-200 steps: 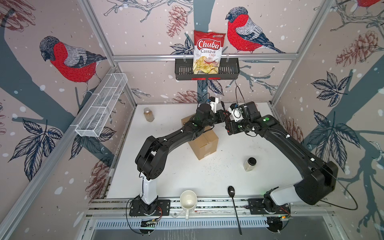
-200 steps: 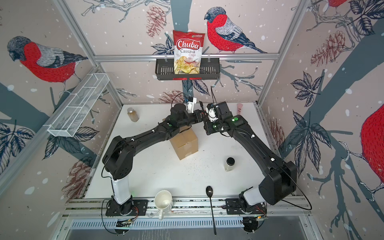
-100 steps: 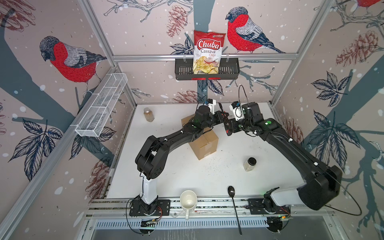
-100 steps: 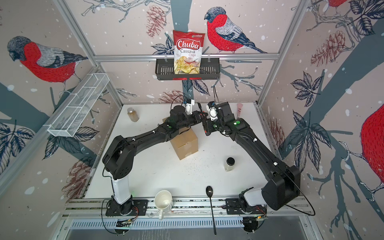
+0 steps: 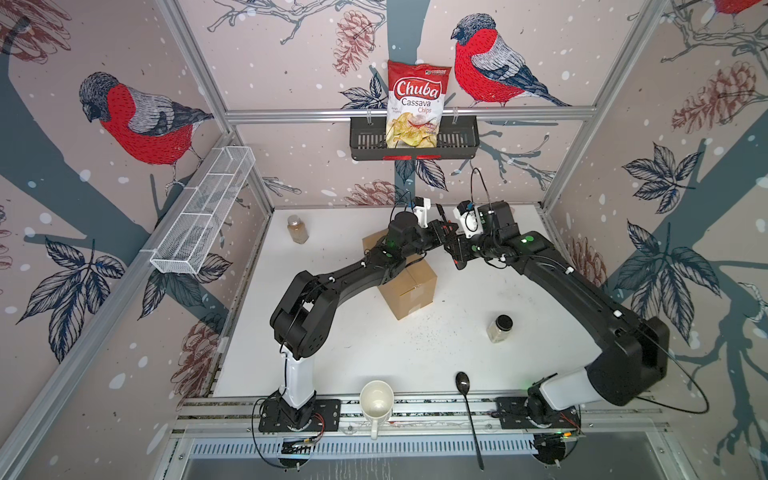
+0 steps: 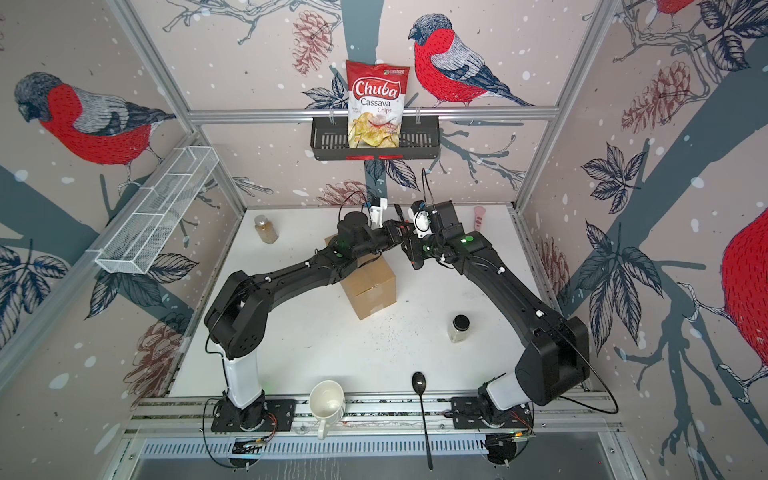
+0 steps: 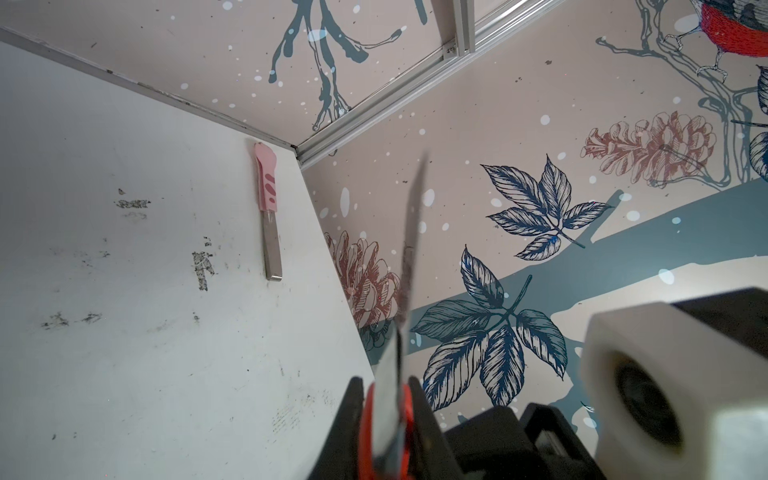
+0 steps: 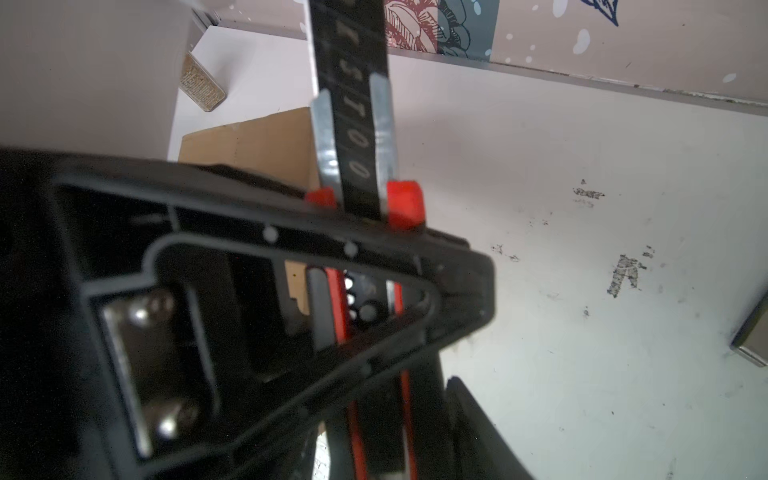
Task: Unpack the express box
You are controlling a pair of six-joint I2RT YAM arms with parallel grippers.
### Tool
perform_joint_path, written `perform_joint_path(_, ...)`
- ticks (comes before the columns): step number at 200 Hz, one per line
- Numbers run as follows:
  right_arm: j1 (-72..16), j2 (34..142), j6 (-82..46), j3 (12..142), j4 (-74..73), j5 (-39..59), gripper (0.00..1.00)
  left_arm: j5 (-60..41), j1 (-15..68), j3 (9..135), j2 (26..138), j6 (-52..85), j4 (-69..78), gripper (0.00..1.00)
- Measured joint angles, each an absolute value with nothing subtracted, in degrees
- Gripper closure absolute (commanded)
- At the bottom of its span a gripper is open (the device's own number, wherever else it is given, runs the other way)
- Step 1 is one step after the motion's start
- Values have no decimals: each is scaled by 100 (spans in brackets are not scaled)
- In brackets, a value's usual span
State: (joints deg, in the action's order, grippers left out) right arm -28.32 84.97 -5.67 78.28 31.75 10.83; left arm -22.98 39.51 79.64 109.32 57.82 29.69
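Observation:
The express box (image 5: pixel 409 286) (image 6: pixel 370 291), a brown carton, stands on the white table under my left forearm, and one flap (image 8: pixel 249 137) shows in the right wrist view. Behind and above it my left gripper (image 5: pixel 445 232) (image 7: pixel 384 386) is shut on a black utility knife (image 7: pixel 409 257) (image 8: pixel 353 104) that points upward. My right gripper (image 5: pixel 455 253) (image 8: pixel 382 449) meets it from the right. Its black fingers (image 8: pixel 357 440) flank the knife's lower body. That part is dark and blurred, so a grip cannot be made out.
A pink-handled cutter (image 6: pixel 479 216) (image 7: pixel 268 199) lies in the back right corner. A jar (image 5: pixel 297 229) stands back left and a black-lidded jar (image 5: pixel 500 328) to the right. A mug (image 5: pixel 376 401) and spoon (image 5: pixel 467 411) lie on the front rail. A black basket (image 5: pixel 457 143) hangs on the back wall and a wire basket (image 5: pixel 203 216) on the left.
My right wrist has shifted slightly beside the knife. The left arm, the knife and the box have stayed where they were.

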Motion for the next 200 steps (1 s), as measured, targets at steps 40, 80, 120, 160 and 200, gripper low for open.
perform_joint_path(40,-2816,8536,-440,7922,3282,1157,83,-2281,3951,7889,10919,5795,3072,91)
perform_joint_path(80,-2823,8521,-445,7981,3505,1238,90,-2287,3981,7734,10829,5723,3127,70)
perform_joint_path(120,-2884,8477,-548,8047,3739,1212,92,-2126,3983,7575,10565,5384,2910,42)
perform_joint_path(160,-2956,8357,-838,8047,4224,956,93,-1927,3988,7199,10180,5103,2753,25)
perform_joint_path(200,-3142,8117,-1219,8047,4842,679,93,-1643,3986,6608,9544,4871,2392,14)
